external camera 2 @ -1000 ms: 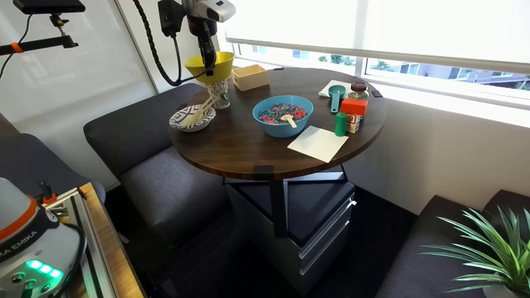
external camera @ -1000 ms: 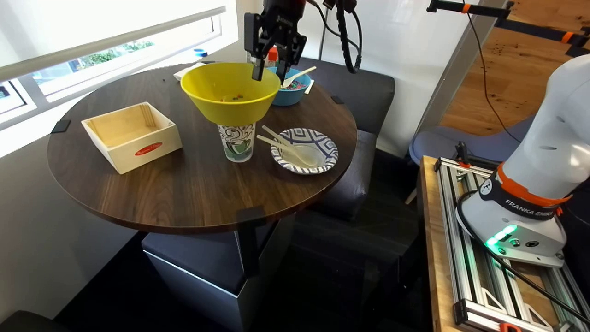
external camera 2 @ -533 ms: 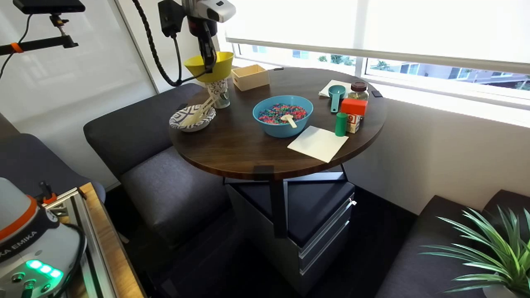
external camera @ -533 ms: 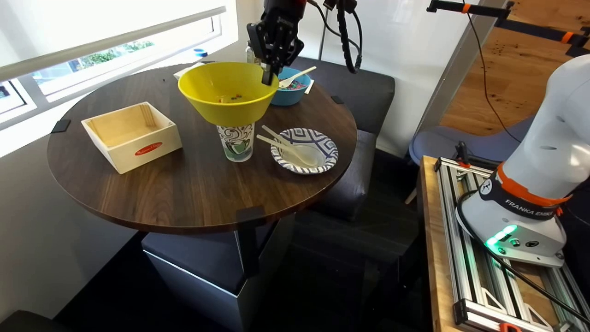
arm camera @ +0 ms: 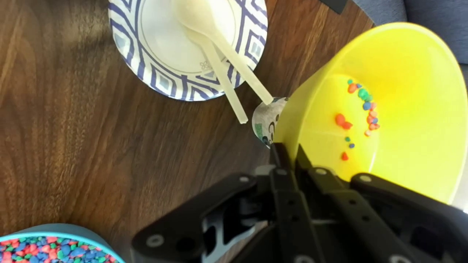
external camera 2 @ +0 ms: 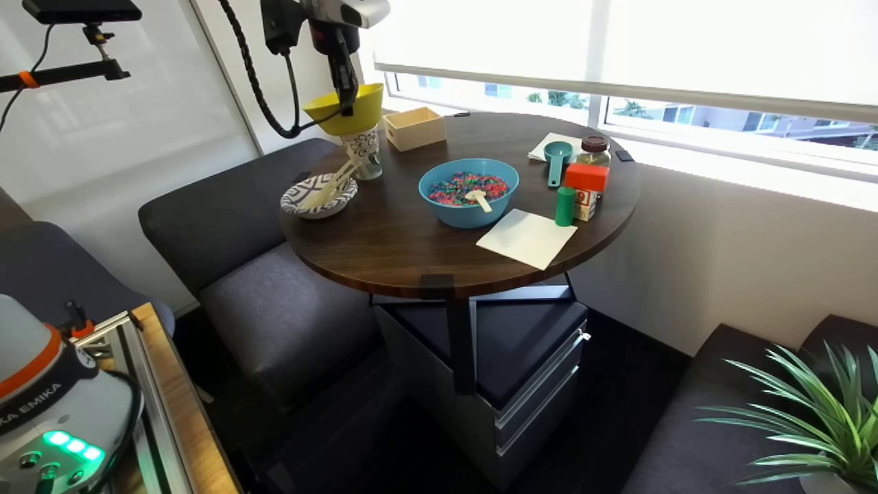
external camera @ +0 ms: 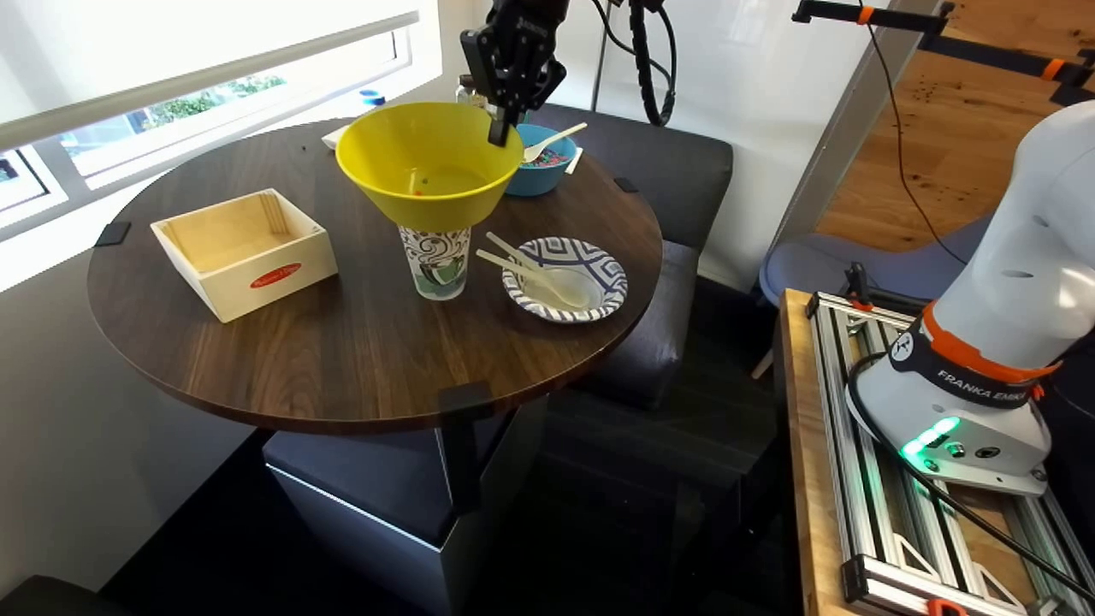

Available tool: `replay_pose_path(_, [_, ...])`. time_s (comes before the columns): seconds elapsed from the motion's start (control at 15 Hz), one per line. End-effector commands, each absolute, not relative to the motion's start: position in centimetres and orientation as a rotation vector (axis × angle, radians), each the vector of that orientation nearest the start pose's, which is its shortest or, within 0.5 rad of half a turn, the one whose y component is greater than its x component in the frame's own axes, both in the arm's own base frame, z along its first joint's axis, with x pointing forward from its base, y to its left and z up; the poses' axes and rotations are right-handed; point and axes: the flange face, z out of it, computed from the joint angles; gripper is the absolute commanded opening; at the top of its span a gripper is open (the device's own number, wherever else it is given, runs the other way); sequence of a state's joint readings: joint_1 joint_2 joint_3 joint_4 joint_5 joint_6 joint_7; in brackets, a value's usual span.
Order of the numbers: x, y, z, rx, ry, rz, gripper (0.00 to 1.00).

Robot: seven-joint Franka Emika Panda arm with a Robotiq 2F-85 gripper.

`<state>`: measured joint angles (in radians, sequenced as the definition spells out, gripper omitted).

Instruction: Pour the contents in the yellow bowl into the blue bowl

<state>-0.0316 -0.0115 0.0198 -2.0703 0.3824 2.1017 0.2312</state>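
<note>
Gripper [arm camera: 290, 155] tight on rim of yellow bowl [arm camera: 416, 106].

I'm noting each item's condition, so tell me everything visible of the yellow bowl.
The yellow bowl is plain and plastic-looking, flaring to a wide rim. Small red, green and blue pieces lie inside. The gripper pinches its rim. The bowl is mouth up, perhaps slightly tilted, and hides the top of the patterned cup in both exterior views; whether they touch is hidden.
</note>
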Motion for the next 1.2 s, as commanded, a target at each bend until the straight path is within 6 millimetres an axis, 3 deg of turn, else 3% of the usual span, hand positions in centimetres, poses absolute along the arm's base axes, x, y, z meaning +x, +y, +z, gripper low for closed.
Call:
replay_pose_path(0.0, [54.7,0.4,45.1,-2.677,0.644,-0.002,0.01])
replay_pose_path(0.4, [54.7,-1.2,45.2,-2.492,0.809,0.029,0.01])
replay_pose_path(0.67, [52.6,-4.9,45.3,-2.326,1.014,0.009,0.01])
replay_pose_path(1.0, [45.9,-10.8,45.9,-2.249,1.323,-0.146,0.01])
replay_pose_path(1.13, [43.4,-12.0,47.3,-2.261,1.429,-0.239,0.01])
